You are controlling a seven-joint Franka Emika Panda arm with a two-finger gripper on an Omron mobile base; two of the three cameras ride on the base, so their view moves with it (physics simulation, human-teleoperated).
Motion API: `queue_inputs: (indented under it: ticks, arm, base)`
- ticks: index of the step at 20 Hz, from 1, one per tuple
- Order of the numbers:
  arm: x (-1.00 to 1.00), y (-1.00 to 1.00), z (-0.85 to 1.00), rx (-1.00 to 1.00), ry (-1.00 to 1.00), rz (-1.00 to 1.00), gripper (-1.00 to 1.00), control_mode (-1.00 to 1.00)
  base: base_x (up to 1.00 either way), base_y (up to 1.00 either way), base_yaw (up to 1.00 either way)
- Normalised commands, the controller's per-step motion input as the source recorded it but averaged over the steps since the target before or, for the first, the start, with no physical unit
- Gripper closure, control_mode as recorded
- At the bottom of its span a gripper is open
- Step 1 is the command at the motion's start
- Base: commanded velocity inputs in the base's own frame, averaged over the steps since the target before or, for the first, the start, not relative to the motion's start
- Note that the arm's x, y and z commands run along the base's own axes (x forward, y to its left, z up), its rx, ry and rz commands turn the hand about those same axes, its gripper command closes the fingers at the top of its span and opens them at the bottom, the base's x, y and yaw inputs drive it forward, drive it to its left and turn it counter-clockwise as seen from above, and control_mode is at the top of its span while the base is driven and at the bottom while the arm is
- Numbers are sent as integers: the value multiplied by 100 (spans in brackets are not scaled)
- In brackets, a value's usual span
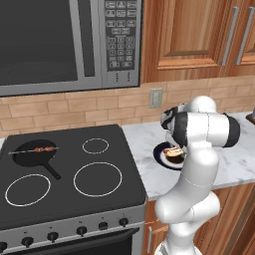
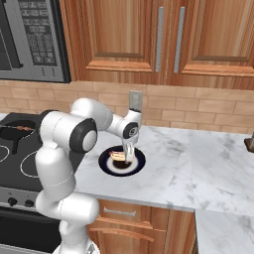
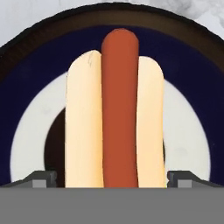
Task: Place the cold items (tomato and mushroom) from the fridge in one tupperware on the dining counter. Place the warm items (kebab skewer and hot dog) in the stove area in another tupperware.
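Note:
The hot dog (image 3: pixel 116 113), a tan bun with a red sausage, lies on a dark blue and white plate (image 3: pixel 26 65) on the marble worktop right of the stove. My gripper (image 3: pixel 112 179) is open and points down over it, one fingertip (image 3: pixel 43 178) on each side of the bun's near end, apart from it. In the right base view the gripper (image 2: pixel 128 156) hangs just above the hot dog (image 2: pixel 117 157) on the plate (image 2: pixel 138 166). The kebab skewer (image 1: pixel 44 149) lies across a black pan (image 1: pixel 25 157) on the stove's back left burner.
The black stove top (image 1: pixel 99 174) fills the left, with a microwave (image 1: pixel 60 45) above it. Wooden wall cabinets (image 2: pixel 163 39) and a wall outlet (image 2: pixel 135 100) are behind the plate. Marble worktop (image 2: pixel 208 168) stretches right to a dark object (image 2: pixel 249 144) at the edge.

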Motion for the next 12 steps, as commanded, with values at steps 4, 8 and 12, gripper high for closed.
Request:
queue_inputs:
  ticks: [4, 8, 12]
  arm:
    - [0, 14, -4, 0, 0, 0, 100, -100]
    - [0, 25, -3, 0, 0, 0, 100, -100]
    - [-12, 27, 0, 0, 0, 0, 100, -100]
  base:
    - [0, 0, 0]
    - [0, 0, 0]
    - [0, 0, 0]
